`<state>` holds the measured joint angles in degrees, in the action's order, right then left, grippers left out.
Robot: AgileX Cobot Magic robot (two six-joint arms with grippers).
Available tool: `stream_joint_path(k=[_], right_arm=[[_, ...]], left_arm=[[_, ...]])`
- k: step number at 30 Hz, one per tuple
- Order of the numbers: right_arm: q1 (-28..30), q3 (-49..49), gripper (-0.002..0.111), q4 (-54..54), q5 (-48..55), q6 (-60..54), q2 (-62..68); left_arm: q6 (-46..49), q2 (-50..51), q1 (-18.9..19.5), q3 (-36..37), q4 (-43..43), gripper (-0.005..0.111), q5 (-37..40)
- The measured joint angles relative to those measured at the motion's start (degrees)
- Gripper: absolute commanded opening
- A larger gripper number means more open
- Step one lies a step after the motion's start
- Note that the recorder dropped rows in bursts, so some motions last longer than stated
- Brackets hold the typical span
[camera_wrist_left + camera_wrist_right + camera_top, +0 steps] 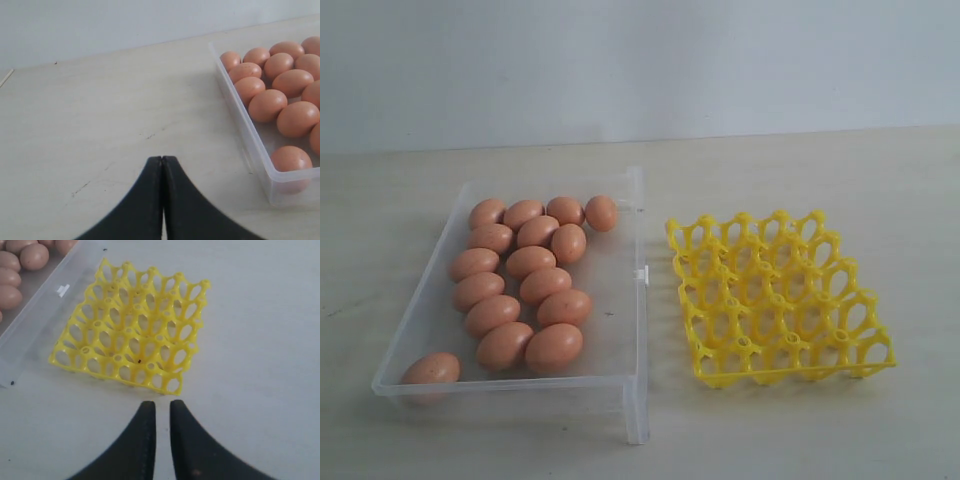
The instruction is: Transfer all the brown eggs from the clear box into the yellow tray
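Note:
Several brown eggs (530,262) lie packed together in the clear box (640,300) on the left, with one egg (431,369) alone in its near corner. To the right of the box stands the yellow tray (795,372), all its cells empty. Neither gripper shows in the exterior view. In the left wrist view my left gripper (163,159) is shut and empty over bare table, apart from the box wall (245,130) and the eggs (267,105). In the right wrist view my right gripper (162,404) hangs just off one edge of the tray (117,359), its jaws a narrow gap apart with nothing between them.
Box and tray rest on a pale wooden table (800,170) with a white wall behind it. A small clip (642,273) sticks out of the box wall that faces the tray. A strip of bare table separates box and tray.

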<state>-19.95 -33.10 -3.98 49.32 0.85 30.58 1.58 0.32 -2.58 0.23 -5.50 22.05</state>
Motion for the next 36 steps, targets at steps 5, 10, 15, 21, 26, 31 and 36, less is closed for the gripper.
stream_joint_path(k=[5, 10, 15, 21, 26, 31, 36], right_arm=[[0.0, -0.3, 0.052, -0.1, 1.0, 0.3, 2.0], [0.0, -2.2, 0.045, -0.1, 0.8, -1.2, 6.1], [-0.1, -2.6, 0.025, 0.1, -4.1, -1.3, 7.8], [-0.1, -2.7, 0.031, 1.5, -4.4, -0.8, 11.4], [-0.3, -4.8, 0.037, 2.5, -1.9, -0.8, 19.8], [-0.6, -11.9, 0.037, 4.0, 2.5, -1.2, 30.8], [-0.6, -18.7, 0.037, 5.7, 7.3, -3.4, 41.1]], left_arm=[[0.0, 0.0, 0.0, 0.0, 0.0, 0.000, 0.0], [0.0, 0.0, 0.0, 0.0, 0.0, 0.000, 0.0], [0.0, 0.0, 0.0, 0.0, 0.0, 0.000, 0.0], [0.0, 0.0, 0.0, 0.0, 0.0, 0.000, 0.0], [0.0, 0.0, 0.0, 0.0, 0.0, 0.000, 0.0], [0.0, 0.0, 0.0, 0.0, 0.0, 0.000, 0.0], [0.0, 0.0, 0.0, 0.0, 0.0, 0.000, 0.0]])
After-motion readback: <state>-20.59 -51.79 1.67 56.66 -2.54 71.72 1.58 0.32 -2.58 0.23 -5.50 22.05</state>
